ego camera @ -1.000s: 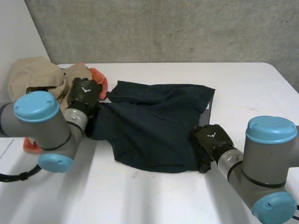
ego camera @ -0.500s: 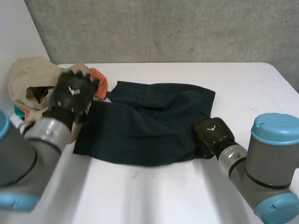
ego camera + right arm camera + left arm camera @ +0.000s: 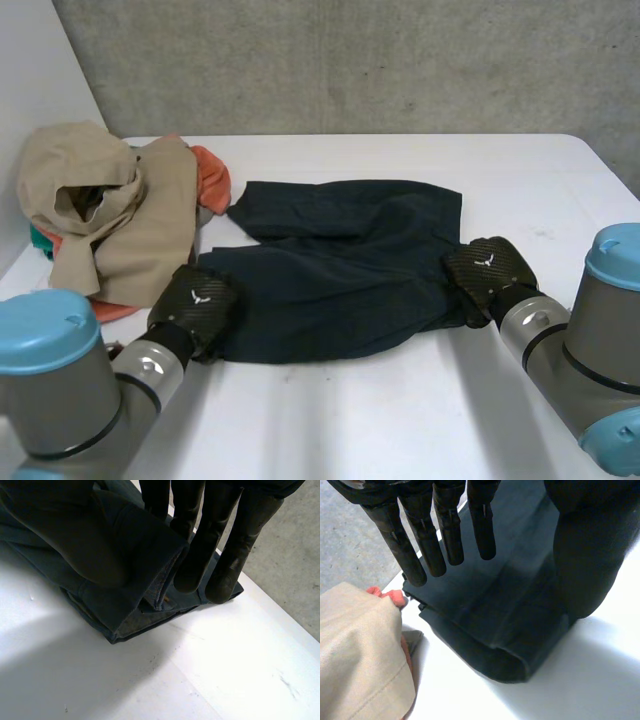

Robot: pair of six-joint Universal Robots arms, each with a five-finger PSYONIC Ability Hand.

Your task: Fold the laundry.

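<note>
Right, at this moment the garment (image 3: 340,270) lay flat in the middle of the table (image 3: 400,420), doubled over by the look of it, with a rounded fold showing at its near left corner. Your left hand (image 3: 195,305) sat at that corner, palm over the fold. Its fingers (image 3: 442,535) were straight and spread above the cloth and the thumb (image 3: 585,555) stood apart beside them, so that hand was open and held nothing. Your right hand (image 3: 485,272) was at the garment's right edge. There the thumb (image 3: 65,525) pressed on top while the straight fingers (image 3: 200,545) ran along the other side of a raised flap, so I judged it was pinching that edge.

The step in hand looked like taking both ends for the next fold. To do it well, you needed to close the left hand on every layer at the corner, not just the top one, and level it with the right before lifting, so the cloth hung square between them. You also had to mind the pile (image 3: 110,210) of tan and orange laundry just beside that corner: the tan cloth lay near your left fingertips, and a loose grab could have caught it.
</note>
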